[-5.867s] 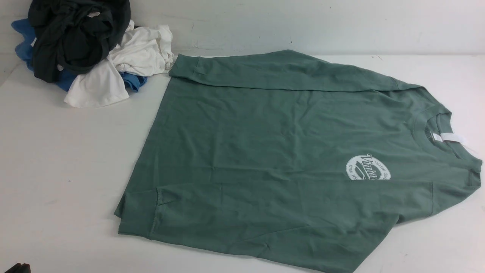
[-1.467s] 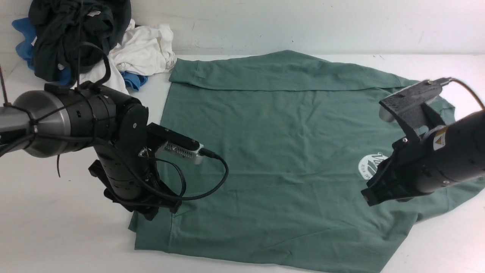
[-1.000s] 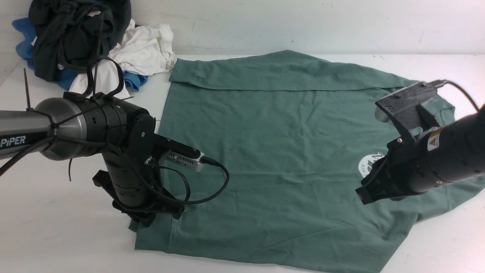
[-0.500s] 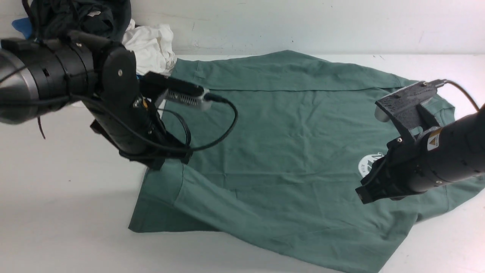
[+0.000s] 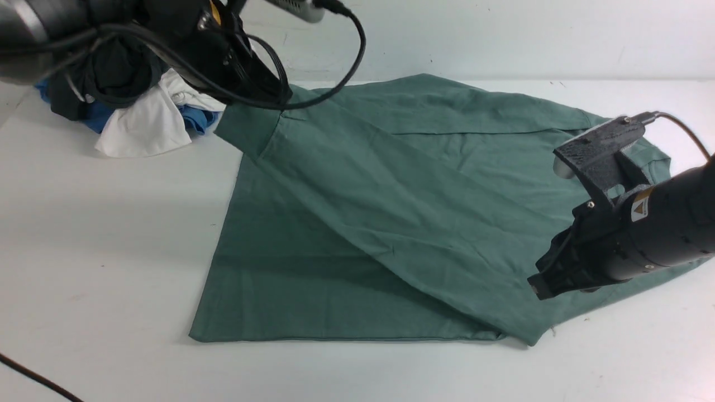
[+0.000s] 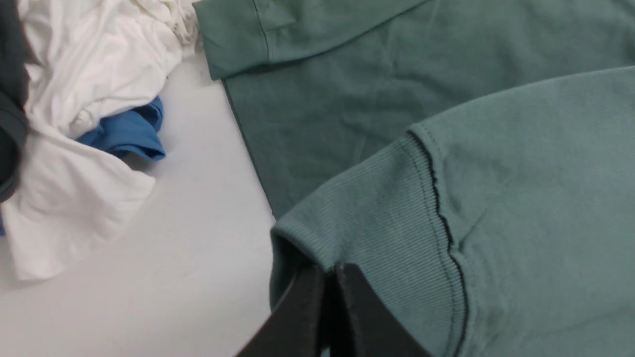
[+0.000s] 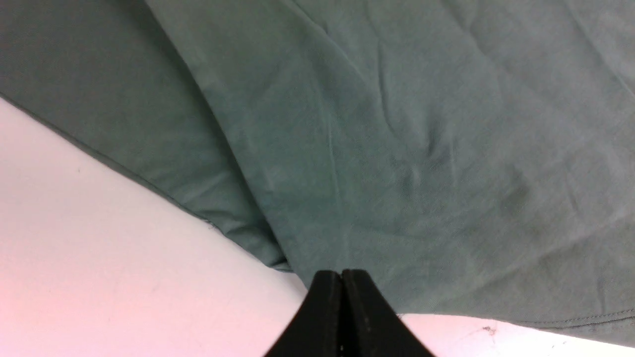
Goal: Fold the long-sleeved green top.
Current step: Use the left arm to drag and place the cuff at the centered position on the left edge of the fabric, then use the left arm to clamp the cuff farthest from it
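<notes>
The green long-sleeved top (image 5: 313, 262) lies flat on the white table (image 5: 100, 223). My left gripper (image 5: 277, 102) is shut on the ribbed cuff (image 6: 377, 208) of the near sleeve (image 5: 391, 212), pinching its edge between the jaws (image 6: 330, 271). It holds the cuff raised at the back left, so the sleeve runs diagonally across the body. The far sleeve (image 5: 447, 106) lies folded along the far edge, its cuff (image 6: 233, 39) flat. My right gripper (image 5: 539, 287) (image 7: 342, 273) is shut and empty, over the top's near right edge.
A pile of clothes sits at the back left corner: a dark garment (image 5: 111, 72), a white one (image 5: 145, 125) and a blue one (image 5: 195, 120). A wall stands behind the table. A black cable (image 5: 33, 379) crosses the front left corner.
The left gripper shut on the near sleeve's cuff, then rose and moved to the back left, pulling the sleeve diagonally over the body. The right arm has moved sideways.
</notes>
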`<control>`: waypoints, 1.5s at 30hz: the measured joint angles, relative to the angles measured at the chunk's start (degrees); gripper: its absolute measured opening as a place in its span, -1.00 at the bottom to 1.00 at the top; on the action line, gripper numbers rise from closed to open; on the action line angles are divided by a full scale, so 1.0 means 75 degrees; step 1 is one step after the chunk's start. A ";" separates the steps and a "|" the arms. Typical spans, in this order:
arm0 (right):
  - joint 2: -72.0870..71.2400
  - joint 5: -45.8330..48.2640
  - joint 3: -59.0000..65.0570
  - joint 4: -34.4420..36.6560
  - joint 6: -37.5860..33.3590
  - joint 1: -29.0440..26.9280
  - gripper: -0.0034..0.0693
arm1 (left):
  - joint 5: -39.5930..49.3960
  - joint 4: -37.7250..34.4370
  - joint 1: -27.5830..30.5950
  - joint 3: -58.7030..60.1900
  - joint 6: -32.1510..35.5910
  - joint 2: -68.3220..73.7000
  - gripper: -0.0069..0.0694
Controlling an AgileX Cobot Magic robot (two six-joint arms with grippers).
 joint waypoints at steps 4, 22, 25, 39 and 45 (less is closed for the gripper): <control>0.0000 0.0000 0.0000 0.0000 0.0000 0.0000 -0.93 | -0.0282 0.0282 0.0000 0.0000 -0.0194 0.0945 -0.83; 0.1070 -0.0150 0.0009 0.1070 0.0000 0.0000 -0.93 | -0.0403 0.1309 0.0665 -0.3196 -0.2251 0.3163 0.08; 0.1344 0.0044 0.0009 0.1202 0.0000 0.0000 -0.93 | -0.0069 -0.0061 0.0956 -0.4132 -0.1485 0.4000 0.08; 0.1485 0.1074 0.0009 0.1184 0.0000 0.0000 -0.93 | -0.0968 -0.2690 0.1904 -0.8107 -0.1131 0.7344 0.32; 0.1493 0.1203 0.0009 0.1184 -0.0009 0.0000 -0.93 | -0.0715 -0.2943 0.1789 -0.8172 -0.0411 0.7686 0.16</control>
